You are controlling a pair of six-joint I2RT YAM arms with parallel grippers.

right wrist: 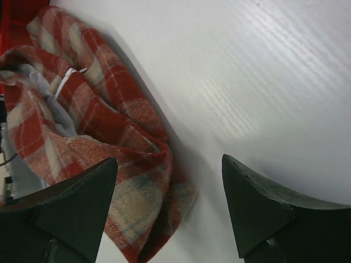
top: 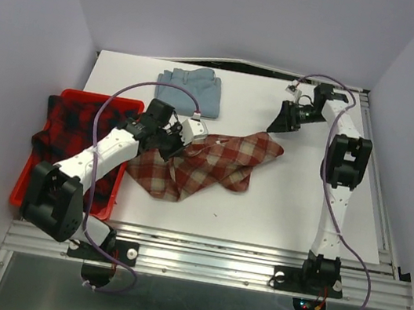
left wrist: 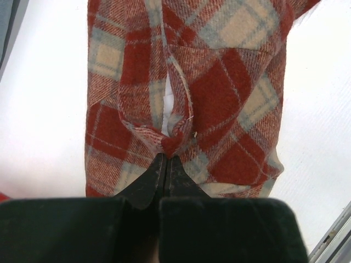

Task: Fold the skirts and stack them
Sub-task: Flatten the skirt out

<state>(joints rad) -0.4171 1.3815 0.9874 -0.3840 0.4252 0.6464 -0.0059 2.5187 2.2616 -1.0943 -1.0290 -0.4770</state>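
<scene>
The brick-red and cream check skirt (top: 209,167) lies crumpled across the middle of the white table (top: 302,203). My left gripper (left wrist: 166,156) is shut on a bunched fold at the left end of this check skirt (left wrist: 230,98), and the cloth stretches away from the tips. My right gripper (top: 284,121) hovers open at the skirt's far right corner. In the right wrist view that corner of the check skirt (right wrist: 98,109) lies by the left finger, reaching into the gap between the fingers of the right gripper (right wrist: 169,160). A folded light blue skirt (top: 192,90) rests at the back. The red and navy plaid skirt (top: 65,125) is heaped in the tray.
The red plastic tray (top: 21,181) sits at the table's left edge, under my left arm. A metal rail (top: 252,267) runs along the near edge, and purple cables loop off both arms. Grey walls enclose the table on three sides.
</scene>
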